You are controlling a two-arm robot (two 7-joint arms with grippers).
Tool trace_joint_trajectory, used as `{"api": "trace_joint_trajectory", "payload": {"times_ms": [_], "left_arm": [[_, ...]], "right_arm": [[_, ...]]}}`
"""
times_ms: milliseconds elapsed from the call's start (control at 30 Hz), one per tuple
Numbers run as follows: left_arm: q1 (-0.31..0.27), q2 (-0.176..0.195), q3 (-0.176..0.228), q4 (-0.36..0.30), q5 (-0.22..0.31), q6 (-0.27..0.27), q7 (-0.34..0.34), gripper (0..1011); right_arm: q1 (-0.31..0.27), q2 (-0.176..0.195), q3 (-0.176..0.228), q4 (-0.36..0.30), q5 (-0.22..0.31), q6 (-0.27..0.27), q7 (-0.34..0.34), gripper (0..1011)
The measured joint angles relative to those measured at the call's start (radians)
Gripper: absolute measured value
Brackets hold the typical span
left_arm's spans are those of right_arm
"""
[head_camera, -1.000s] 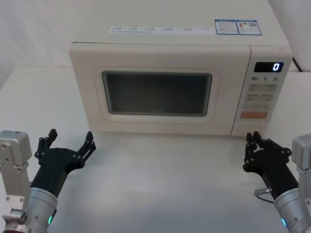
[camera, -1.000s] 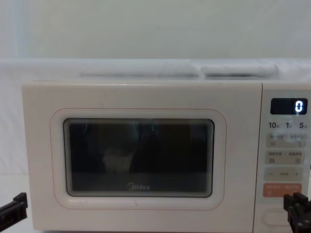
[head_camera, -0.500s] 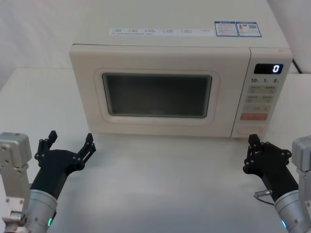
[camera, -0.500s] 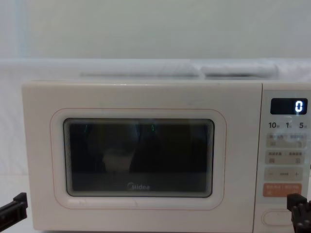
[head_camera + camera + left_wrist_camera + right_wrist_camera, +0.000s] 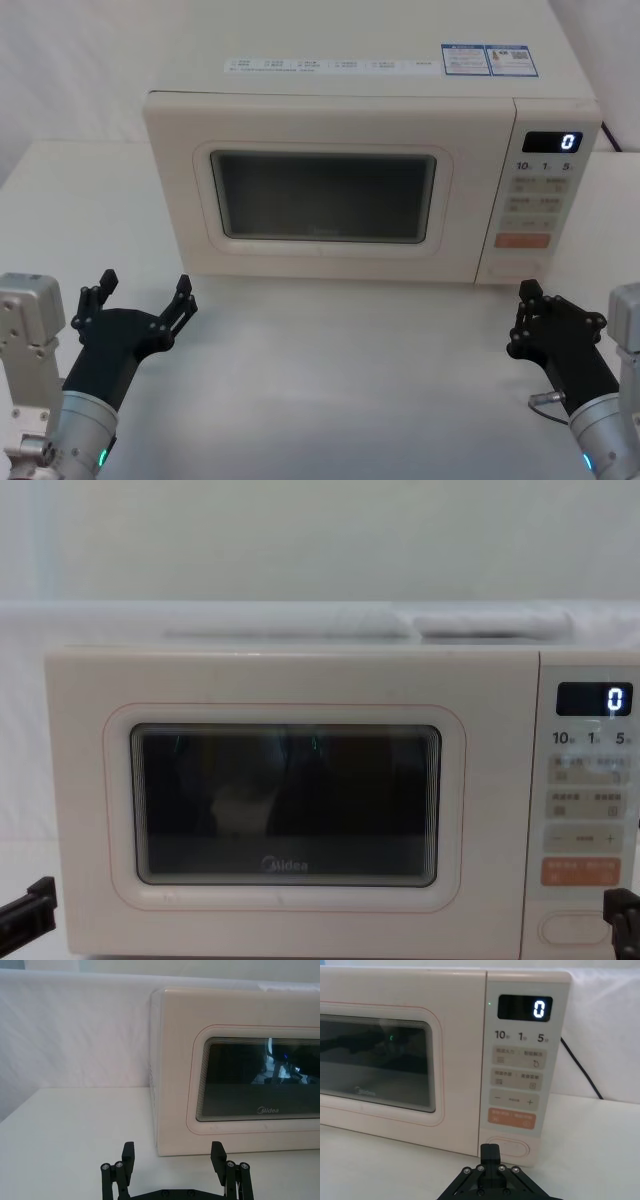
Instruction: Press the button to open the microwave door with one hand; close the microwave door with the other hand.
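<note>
The door [image 5: 322, 195] sat shut mid-frame, the button [image 5: 507, 1148] at the panel's foot. The right claw [image 5: 528, 310], seemingly pinched closed, hung lower right just short of it; off-line, it might strike the orange key [image 5: 511, 1119]. The left claw [image 5: 140, 296] gaped lower left.

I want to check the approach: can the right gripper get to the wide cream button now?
Probably yes. The right gripper, shut, sits just in front of the button at the panel's bottom, with bare table between them.

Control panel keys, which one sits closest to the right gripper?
The button, the wide plain cream one at the panel's bottom, just ahead of the shut right gripper, below the orange key.
</note>
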Motion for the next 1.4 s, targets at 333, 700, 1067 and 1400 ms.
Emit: {"api": "trace_joint_trajectory", "payload": {"times_ms": [333, 700, 1067, 1400], "left_arm": [[0.000, 0.000, 0.000, 0.000, 0.000, 0.000, 0.000, 1001], [0.000, 0.000, 0.000, 0.000, 0.000, 0.000, 0.000, 1001], [0.000, 0.000, 0.000, 0.000, 0.000, 0.000, 0.000, 1001], [0.000, 0.000, 0.000, 0.000, 0.000, 0.000, 0.000, 1001]], "right_arm": [[0.038, -0.029, 0.027, 0.069, 0.005, 0.003, 0.033, 0], [0.104, -0.062, 0.046, 0.165, -0.013, 0.001, 0.066, 0], [0.159, -0.096, 0.070, 0.242, -0.020, -0.004, 0.085, 0], [0.197, -0.109, 0.081, 0.294, -0.025, -0.008, 0.095, 0]]}}
